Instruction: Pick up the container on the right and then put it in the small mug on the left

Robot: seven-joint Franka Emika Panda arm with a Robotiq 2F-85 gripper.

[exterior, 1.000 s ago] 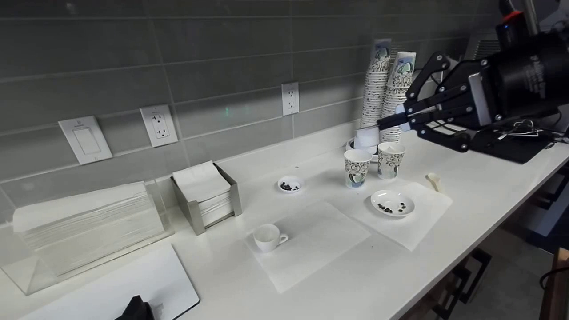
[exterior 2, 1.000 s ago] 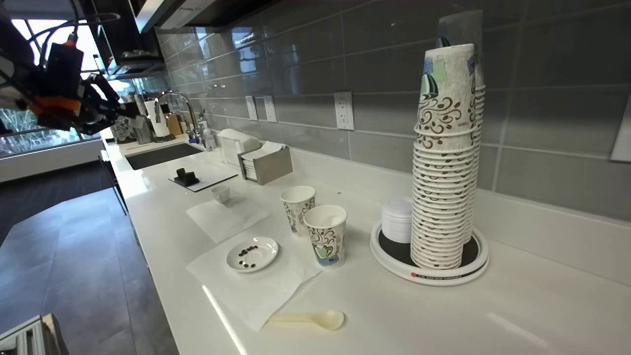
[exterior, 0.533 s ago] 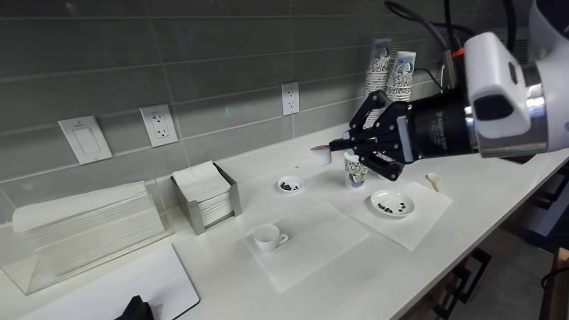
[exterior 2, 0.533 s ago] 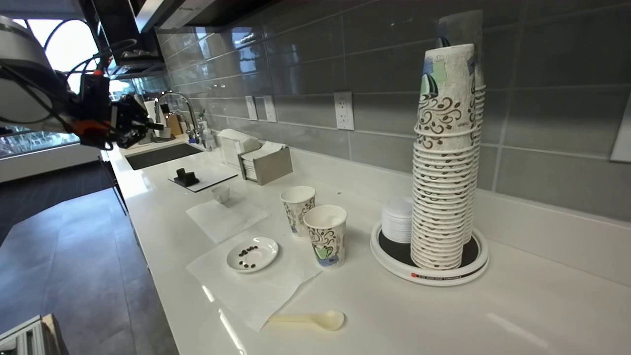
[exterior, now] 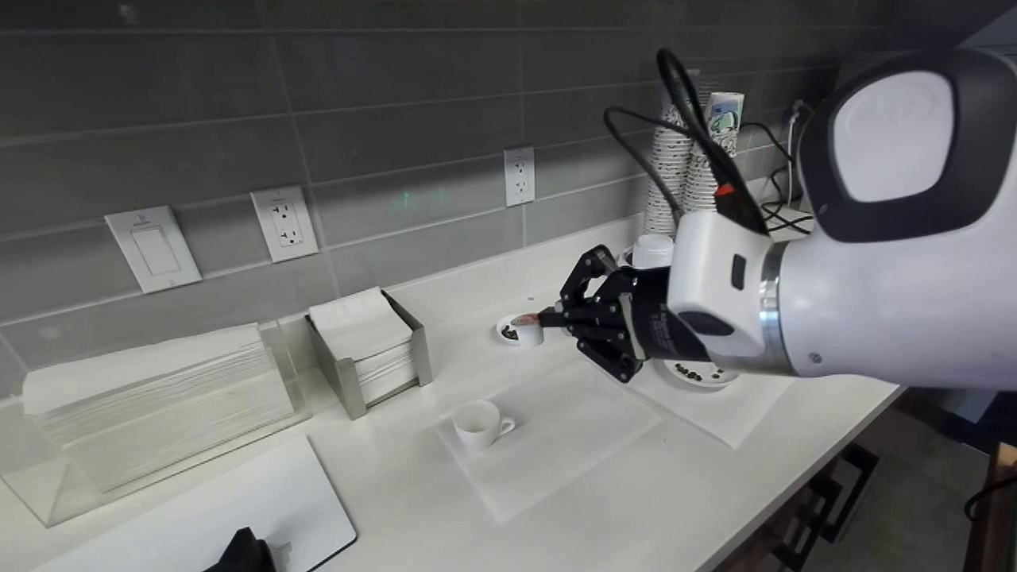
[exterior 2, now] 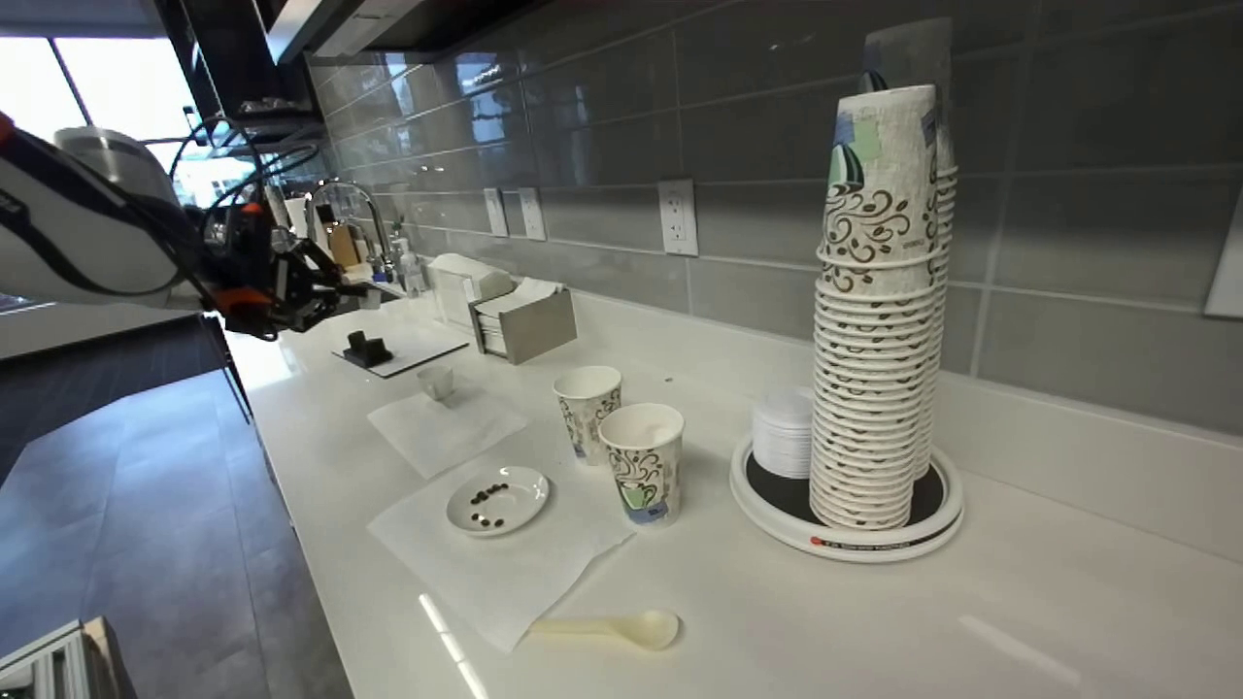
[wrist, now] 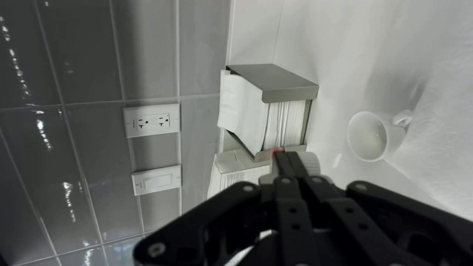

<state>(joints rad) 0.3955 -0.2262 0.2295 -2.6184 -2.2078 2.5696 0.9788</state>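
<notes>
The container (exterior: 531, 332) is a tiny whitish pod with a reddish face turned up. My gripper (exterior: 547, 318) is shut on its rim and holds it in the air over the counter. The container also shows in the wrist view (wrist: 311, 163), partly hidden behind the fingertips, and my gripper (wrist: 291, 159) comes in from the bottom there. The small mug (exterior: 475, 429) is plain white and stands upright on a white paper sheet, its handle to the right. In an exterior view the mug (exterior 2: 436, 383) is lower than the gripper. In the wrist view the mug (wrist: 367, 136) is right of the container.
A metal napkin holder (exterior: 423, 349) stands by the wall. A shallow dish (exterior: 508, 340) with dark beans shows behind the container. Patterned paper cups (exterior 2: 641, 485), a dish (exterior 2: 520, 515) with beans, a spoon (exterior 2: 641, 631) and tall cup stacks (exterior 2: 869, 388) stand farther along the counter.
The arm has reached out along the counter toward the mug and come lower, with the container held in the gripper. The mug and the other things have not moved.
</notes>
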